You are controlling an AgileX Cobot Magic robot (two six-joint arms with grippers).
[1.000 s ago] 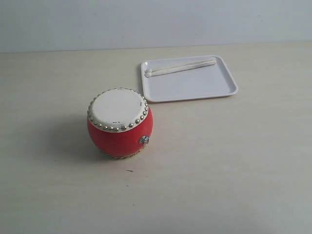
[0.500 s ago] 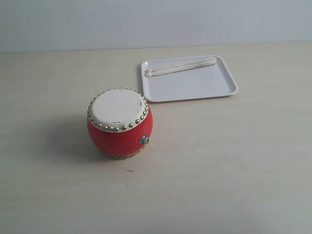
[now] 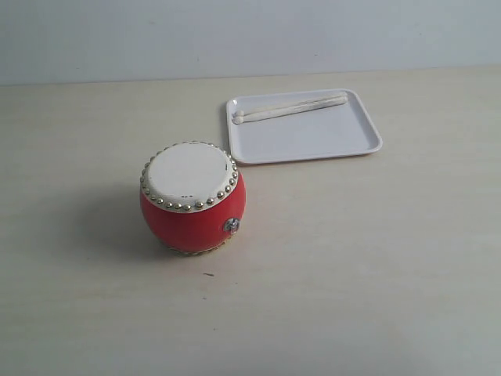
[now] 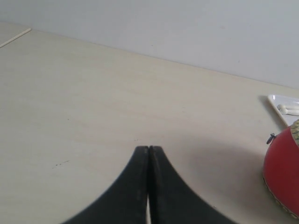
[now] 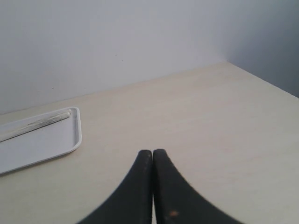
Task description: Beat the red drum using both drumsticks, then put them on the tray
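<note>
Found both sticks (image 3: 290, 108) lying in tray (image 3: 313, 145), near drum (image 3: 192, 211). Noted left gripper (image 4: 149, 148) and right gripper (image 5: 153, 151) pressed together, empty. Looks either finished or unstarted; cannot tell if drummed.

Nothing here can be read. The red drum (image 3: 192, 221), the tray (image 3: 313, 141) and the drumsticks (image 3: 290, 107) carry no lettering, label, brand or number that I can make out. A few tiny dark specks near the edge of the drum's skin are too small to tell whether they are writing.
</note>
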